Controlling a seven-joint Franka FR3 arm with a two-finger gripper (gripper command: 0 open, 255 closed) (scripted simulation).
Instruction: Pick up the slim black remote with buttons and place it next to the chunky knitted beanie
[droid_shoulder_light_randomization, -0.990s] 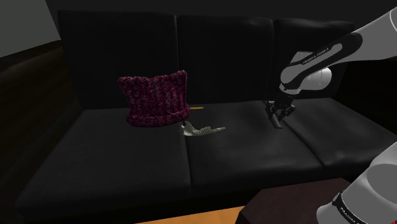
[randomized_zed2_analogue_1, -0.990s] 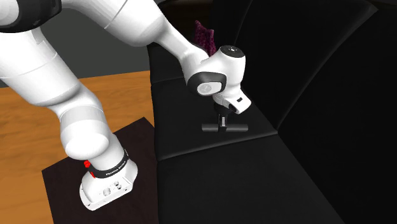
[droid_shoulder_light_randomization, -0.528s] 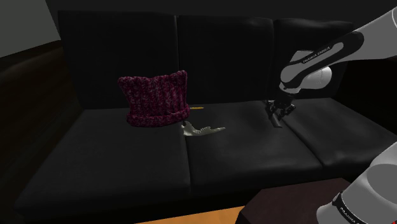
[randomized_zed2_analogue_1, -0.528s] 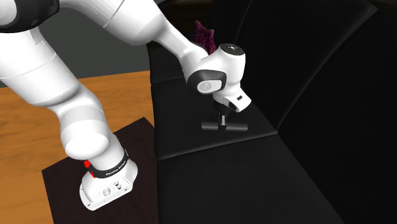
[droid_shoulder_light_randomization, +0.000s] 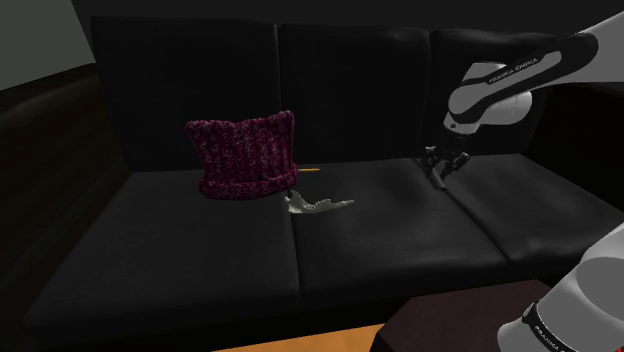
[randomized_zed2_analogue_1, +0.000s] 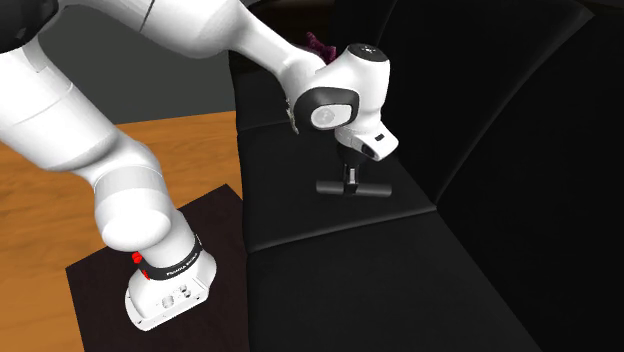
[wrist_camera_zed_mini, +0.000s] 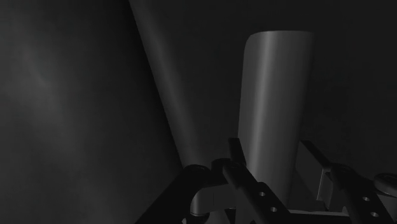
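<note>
1. In the shoulder view a black sofa (droid_shoulder_light_randomization: 200, 260) with three seat cushions spans the frame from the left edge to the right.
2. Left of centre, a chunky knitted beanie (droid_shoulder_light_randomization: 243, 157), dark maroon, stands upright on the left seat cushion, close to the backrest.
3. At the beanie's lower right corner, the tip of a thin orange stick (droid_shoulder_light_randomization: 312, 171) pokes out. Just below it, a pale grey, irregular object (droid_shoulder_light_randomization: 318, 205) lies across the seam between the left and middle cushions, just beside the beanie.
4. Right of centre, the black gripper (droid_shoulder_light_randomization: 441, 172) points down over the seam between the middle and right cushions. Its pincer is clamped on the slim remote (droid_shoulder_light_randomization: 438, 182), seen here end-on as a small grey sliver. The remote is well apart from the beanie.
5. At the far right, the white arm (droid_shoulder_light_randomization: 520, 75) slants in from the upper right corner. Its base sits on the dark stand (droid_shoulder_light_randomization: 440, 322) at the lower right.
6. In the second exterior view, a wooden floor (randomized_zed2_analogue_1: 40, 200) and the stand fill the left. At centre the remote is a slim dark bar, lying level and crosswise in the pincer, low over the seat. Whether it touches the cushion is unclear. A scrap of maroon beanie shows at upper centre, behind the arm.
7. In the wrist view the remote is a plain dark grey slab running away from the hand. The two black fingers (wrist_camera_zed_mini: 245, 181) close on its middle. No buttons can be made out. A cushion seam runs alongside it.
</note>
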